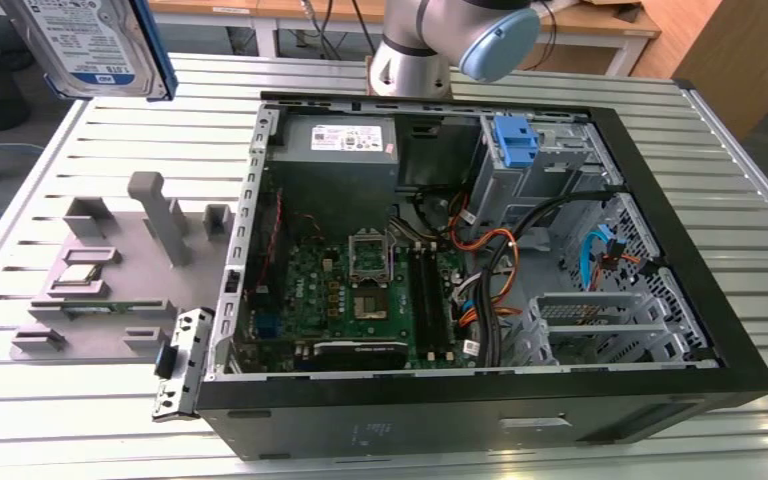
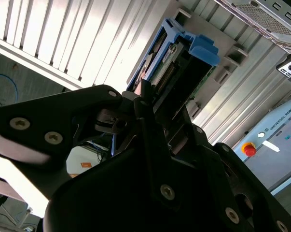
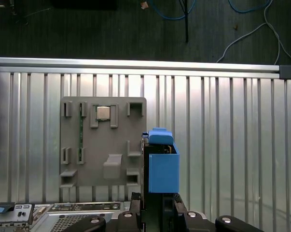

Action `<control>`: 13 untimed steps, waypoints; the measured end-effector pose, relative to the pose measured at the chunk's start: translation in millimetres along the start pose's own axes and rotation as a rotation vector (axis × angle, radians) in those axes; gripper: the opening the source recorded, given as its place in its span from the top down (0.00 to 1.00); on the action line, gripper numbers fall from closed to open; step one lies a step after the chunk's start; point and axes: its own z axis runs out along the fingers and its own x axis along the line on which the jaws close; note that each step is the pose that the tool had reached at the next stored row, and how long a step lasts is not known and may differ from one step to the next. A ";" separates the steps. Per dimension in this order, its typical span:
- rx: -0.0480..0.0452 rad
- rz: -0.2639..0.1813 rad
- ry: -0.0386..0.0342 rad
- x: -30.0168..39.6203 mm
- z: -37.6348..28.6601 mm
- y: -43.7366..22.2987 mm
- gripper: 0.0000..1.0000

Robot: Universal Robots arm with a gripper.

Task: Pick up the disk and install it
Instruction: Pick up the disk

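Ribbed aluminium tabletop [image 1: 157, 130] carries the whole set-up, with dark floor and loose cables past its far edge. You have the disk [image 1: 97, 45] lifted clear of that tabletop. The pincer [image 2: 159, 104] is pinching it, with the black jaws closed on its two flat faces. In the exterior view the silver face looks toward the camera, with a white label banded in blue across its lower part. In both wrist views you see the disk edge-on, and its blue carrier [image 3: 163, 169] and end handle [image 2: 203, 48] point away from the pincer.

Directly below the pincer lies a grey parts fixture [image 3: 102, 145]. A processor chip [image 3: 103, 113] sits in one of its pockets and a memory stick [image 3: 80, 130] stands in a slot beside it.

Well off to the side of the pincer, toward the exterior view's right, the open computer case [image 1: 744, 370] lies on its side. Inside it you can make out:
- a green motherboard [image 1: 357, 290]
- a power supply with a white printed label [image 1: 347, 138]
- a blue bracket [image 1: 515, 140] on top of the grey drive cage

A control box with a red button [image 2: 249, 149] and some lettering stands beyond the tabletop in the second wrist view.
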 end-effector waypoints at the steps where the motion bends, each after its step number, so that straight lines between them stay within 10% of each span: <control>1: 0.0000 0.000 0.0000 0.0 0.0 0.0 0.65; 13: -0.0007 0.000 0.0000 -0.1 -0.2 -5.7 0.65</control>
